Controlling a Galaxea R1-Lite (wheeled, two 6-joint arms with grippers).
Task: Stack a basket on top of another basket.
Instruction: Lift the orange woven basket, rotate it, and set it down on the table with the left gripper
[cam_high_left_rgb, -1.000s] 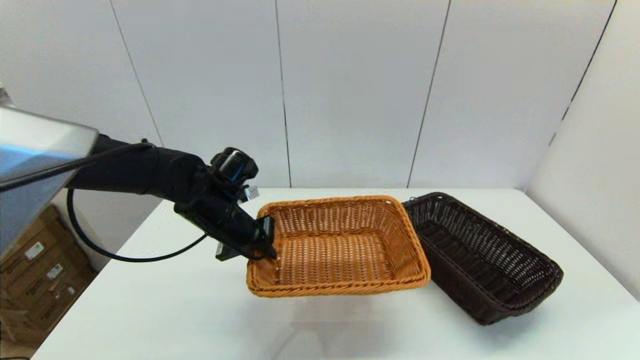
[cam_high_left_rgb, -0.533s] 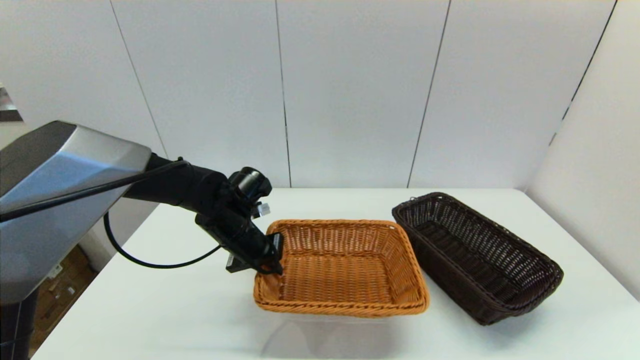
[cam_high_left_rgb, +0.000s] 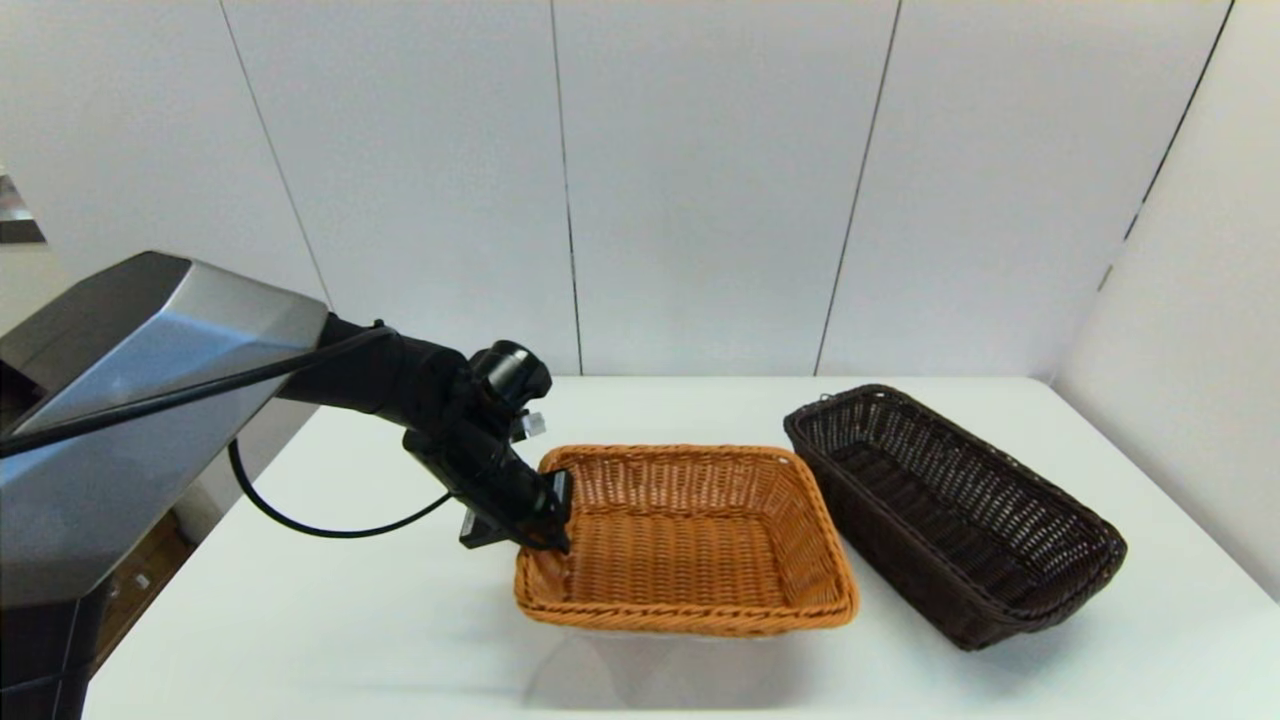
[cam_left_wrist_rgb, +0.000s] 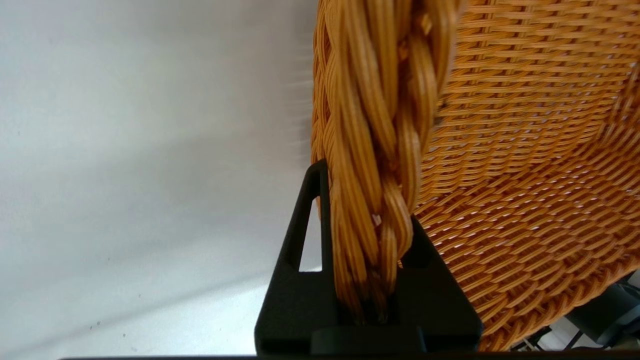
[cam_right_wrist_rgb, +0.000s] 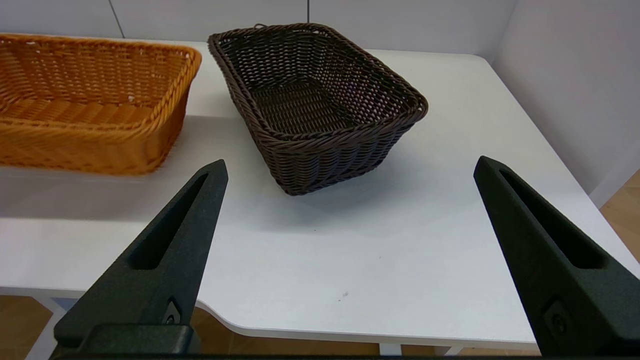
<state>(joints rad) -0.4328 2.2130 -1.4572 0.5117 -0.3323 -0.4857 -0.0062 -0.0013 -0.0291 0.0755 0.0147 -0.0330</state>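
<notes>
My left gripper (cam_high_left_rgb: 553, 512) is shut on the braided left rim of the orange-tan basket (cam_high_left_rgb: 690, 540). It holds that basket roughly level, a little above the table, with its shadow beneath it. In the left wrist view the fingers (cam_left_wrist_rgb: 300, 240) clamp the rim braid of the orange-tan basket (cam_left_wrist_rgb: 525, 150). The dark brown basket (cam_high_left_rgb: 950, 510) rests on the table to the right, a small gap away. My right gripper (cam_right_wrist_rgb: 350, 167) is open and empty near the table's front edge, facing the dark brown basket (cam_right_wrist_rgb: 310, 95) and the orange-tan basket (cam_right_wrist_rgb: 90, 100).
The white table (cam_high_left_rgb: 300, 620) ends in a rounded front corner (cam_right_wrist_rgb: 240, 325). White wall panels stand behind it and along its right side (cam_high_left_rgb: 1180, 350). The left arm's black cable (cam_high_left_rgb: 330, 525) loops over the table's left part.
The left arm has lowered the orange-tan basket and drawn it slightly right and nearer to me. It was higher and overlapped the dark basket's rim; now a gap shows. The dark basket has not moved.
</notes>
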